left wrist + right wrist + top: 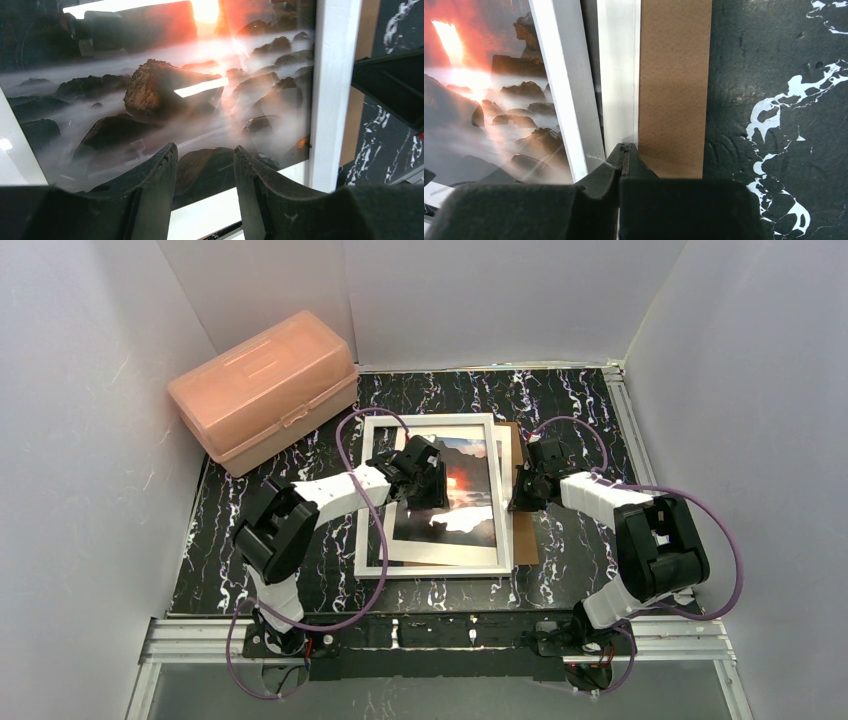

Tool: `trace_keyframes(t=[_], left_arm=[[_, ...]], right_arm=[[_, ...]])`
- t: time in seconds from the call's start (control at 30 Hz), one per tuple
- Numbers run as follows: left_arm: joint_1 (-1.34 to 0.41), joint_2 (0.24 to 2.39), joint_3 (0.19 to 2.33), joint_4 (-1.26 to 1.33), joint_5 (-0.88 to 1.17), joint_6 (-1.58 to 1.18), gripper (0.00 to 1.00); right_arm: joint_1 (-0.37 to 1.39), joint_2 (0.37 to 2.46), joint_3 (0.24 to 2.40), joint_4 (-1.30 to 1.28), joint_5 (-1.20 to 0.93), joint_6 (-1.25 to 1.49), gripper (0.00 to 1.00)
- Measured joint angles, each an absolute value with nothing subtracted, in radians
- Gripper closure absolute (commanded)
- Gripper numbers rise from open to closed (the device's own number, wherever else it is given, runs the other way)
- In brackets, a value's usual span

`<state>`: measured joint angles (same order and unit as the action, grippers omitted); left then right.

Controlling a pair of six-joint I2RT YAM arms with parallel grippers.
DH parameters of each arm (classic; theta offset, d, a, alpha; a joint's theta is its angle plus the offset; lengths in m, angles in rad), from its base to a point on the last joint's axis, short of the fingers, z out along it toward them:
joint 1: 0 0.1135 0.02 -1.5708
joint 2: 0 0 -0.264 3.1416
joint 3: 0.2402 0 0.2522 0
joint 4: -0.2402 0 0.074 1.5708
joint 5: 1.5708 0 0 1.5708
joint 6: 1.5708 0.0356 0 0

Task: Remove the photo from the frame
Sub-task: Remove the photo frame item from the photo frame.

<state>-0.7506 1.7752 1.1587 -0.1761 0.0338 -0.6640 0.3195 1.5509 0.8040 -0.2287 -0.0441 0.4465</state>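
The photo [465, 502] lies skewed inside the white frame [430, 569] at the middle of the black marbled counter [774, 75]. A brown backing board [671, 90] shows past the frame's right side. The left tool [205, 150] hangs over the photo's rocks, fingers spread, gripping nothing. The right tool [625, 147], pressed together, sits at the frame's right edge.

No lettering, label, brand, number or sign can be read on the photo [468, 485], the frame [368, 502], the pink box [262, 388] or the worktop [570, 400].
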Motion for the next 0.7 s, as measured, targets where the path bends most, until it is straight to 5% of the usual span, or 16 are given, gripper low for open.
trace_keyframes(t=[0.7], left_arm=[[-0.732,1.878,1.269,-0.5,-0.101,-0.76,0.57]], right_arm=[[0.308,1.542,0.774,-0.183,-0.052,0.469,0.99]])
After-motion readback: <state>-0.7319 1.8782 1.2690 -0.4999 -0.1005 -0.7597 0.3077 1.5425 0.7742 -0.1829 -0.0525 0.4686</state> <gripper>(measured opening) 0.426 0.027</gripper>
